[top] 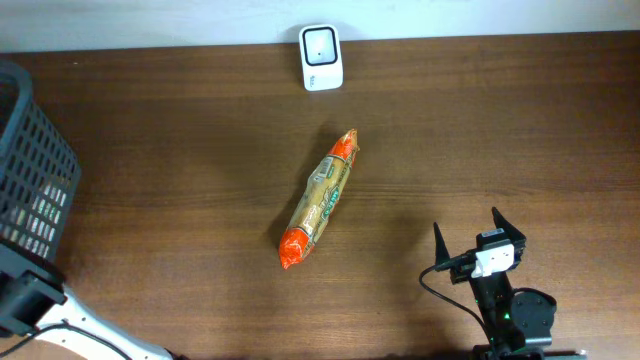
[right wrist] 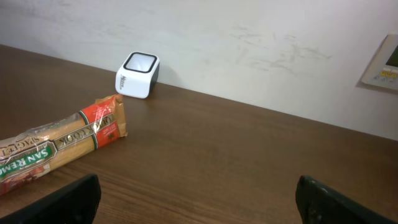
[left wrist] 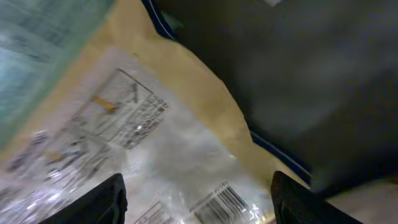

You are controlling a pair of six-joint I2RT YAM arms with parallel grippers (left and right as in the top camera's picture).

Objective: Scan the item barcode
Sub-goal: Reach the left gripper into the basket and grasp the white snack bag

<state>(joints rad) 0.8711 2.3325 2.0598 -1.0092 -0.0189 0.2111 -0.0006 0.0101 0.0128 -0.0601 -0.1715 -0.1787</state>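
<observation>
A long spaghetti packet (top: 318,200) with orange ends lies slantwise mid-table, and its near end shows at the left of the right wrist view (right wrist: 56,146). The white barcode scanner (top: 321,57) stands at the far edge (right wrist: 137,75). My right gripper (top: 467,222) hovers open over bare wood at the lower right, well clear of the packet (right wrist: 199,199). My left gripper (left wrist: 202,202) is open, its dark fingertips spread wide over a clear plastic package with a printed barcode (left wrist: 221,202). In the overhead view the left arm (top: 30,305) shows, at the bottom left.
A dark mesh basket (top: 30,160) stands at the table's left edge with packaged goods inside. A tan package (left wrist: 186,81) and a dark surface fill the left wrist view. A pale wall runs behind the table.
</observation>
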